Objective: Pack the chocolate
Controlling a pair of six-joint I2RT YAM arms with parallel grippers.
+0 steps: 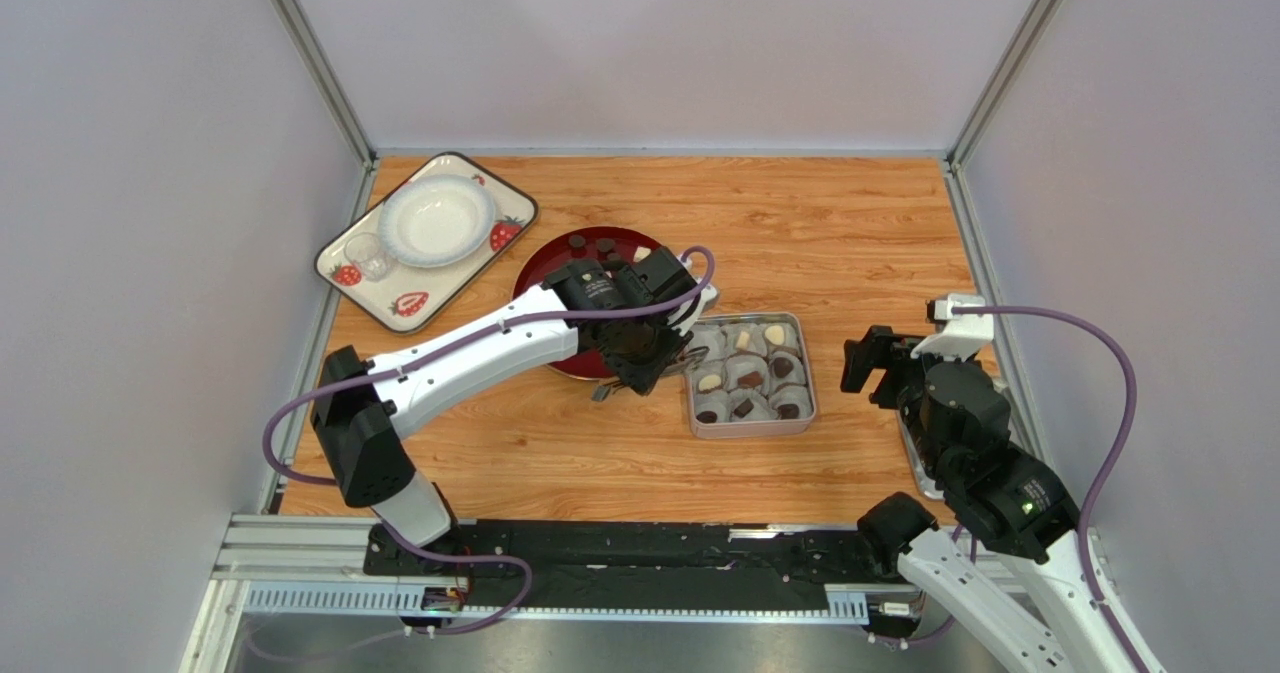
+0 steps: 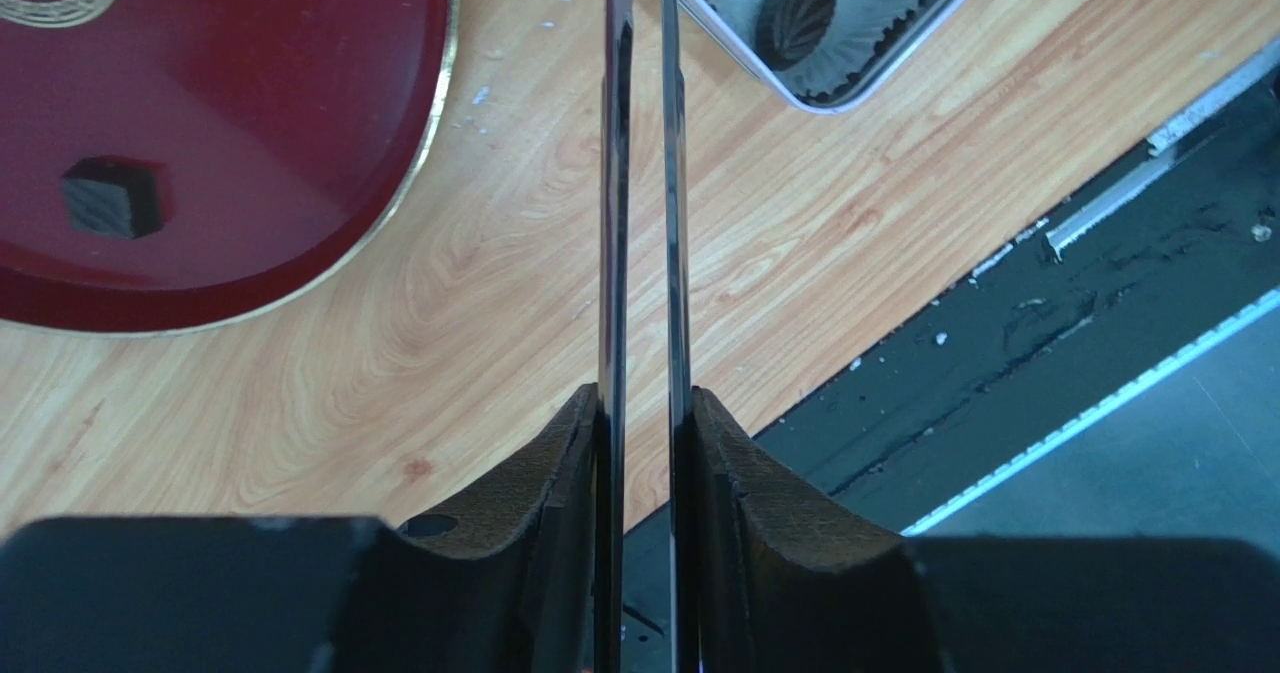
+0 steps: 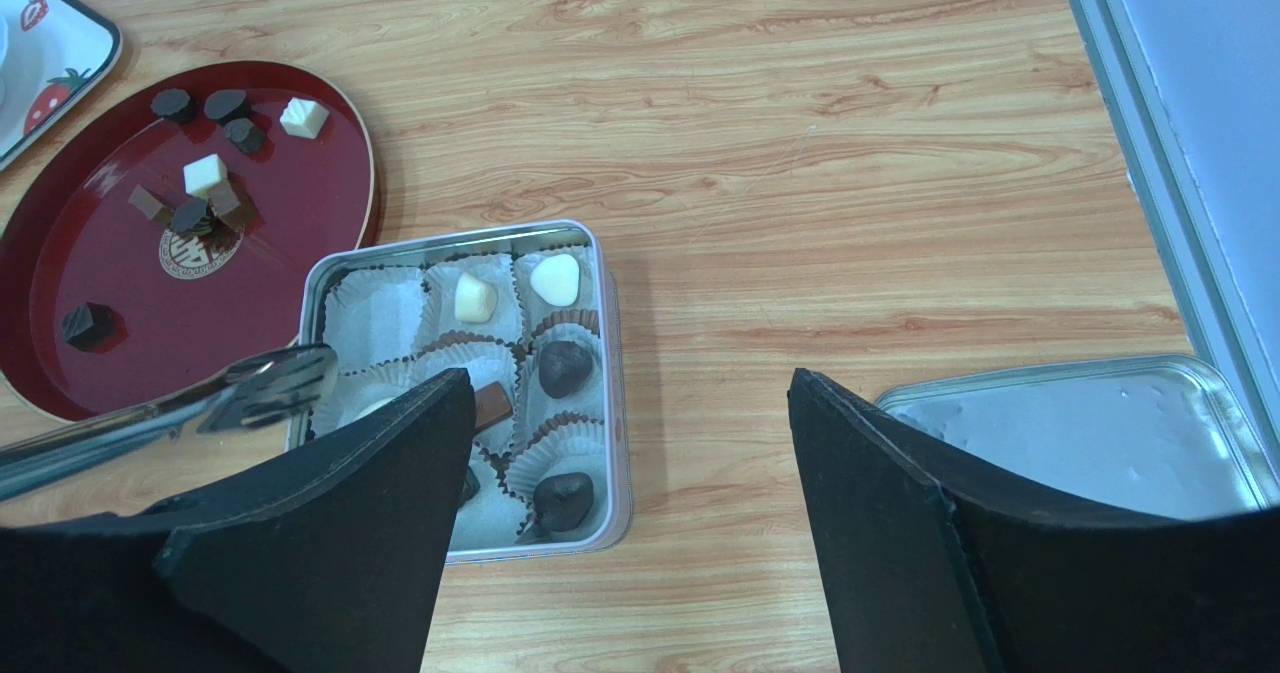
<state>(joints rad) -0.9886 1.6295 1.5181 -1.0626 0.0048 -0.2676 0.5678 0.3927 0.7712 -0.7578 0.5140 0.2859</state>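
- left end effector [image 2: 643, 448] is pinching the handle end of metal tongs [image 2: 613, 223]. Pads are clamped on both blades, and the blades are nearly together. My read: the tongs give a fine tip for bite-sized pieces that the fat pads can't pick cleanly.
- tong tips hang over the left rim of the grey tin [image 3: 609, 403], mid-counter. No piece shows between them in the right wrist view, and the left wrist view cuts the tips off, so I can't tell if they're loaded.
- chocolate [image 3: 200, 178] is split two ways. A loose batch sits on the red plate [image 3: 323, 178], with one dark cube [image 2: 113, 198] alone near the plate's rim. The rest is in the tin, one per cup.
- of the tin's paper cups [image 3: 368, 313], the one at the far-left corner looks empty and most others are filled. Judgement: packing is mostly done, with spare pieces left on the plate.
- plate sits just beside the tin on its left, probably to keep the transfer short.
- right end effector [image 3: 625, 403] is spread wide and holds nothing. It's near the counter's right edge, next to the tin lid [image 3: 1082, 433]. It's likely staged there for the lid and keeps clear of the left arm.
- risk: thin blades could crush a paper cup on the way in.
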